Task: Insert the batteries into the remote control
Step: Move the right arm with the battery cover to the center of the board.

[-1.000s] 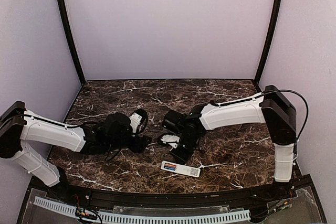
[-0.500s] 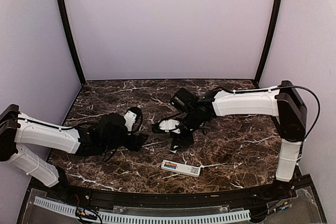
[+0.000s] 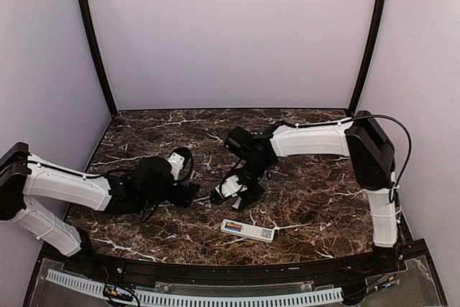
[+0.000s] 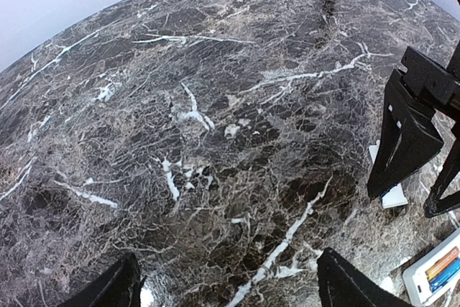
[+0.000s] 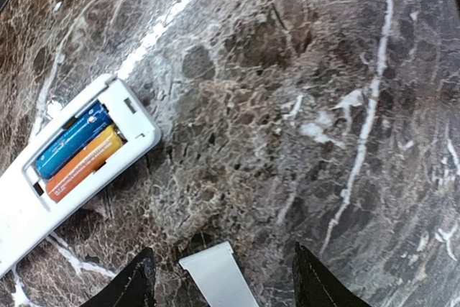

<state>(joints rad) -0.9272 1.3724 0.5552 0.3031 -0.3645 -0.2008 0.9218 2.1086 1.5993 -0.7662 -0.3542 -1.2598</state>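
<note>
The white remote control lies back side up near the table's front edge, its compartment uncovered. The batteries sit side by side inside it, one blue and one orange; the left wrist view shows them at its lower right corner. A small flat white cover piece lies between the fingers of my right gripper, which is open and touches the piece on neither side. My left gripper is open over bare marble, left of the cover, with nothing between its fingers.
The dark marble table is walled by pale panels with black corner posts. My right gripper's black fingers hang in front of the left wrist camera. A black rail runs along the front edge, just in front of the remote.
My right gripper has opened and let go of the white cover, after carrying it up and away from the remote. The left arm has drawn back a little to the left, opening wider.
</note>
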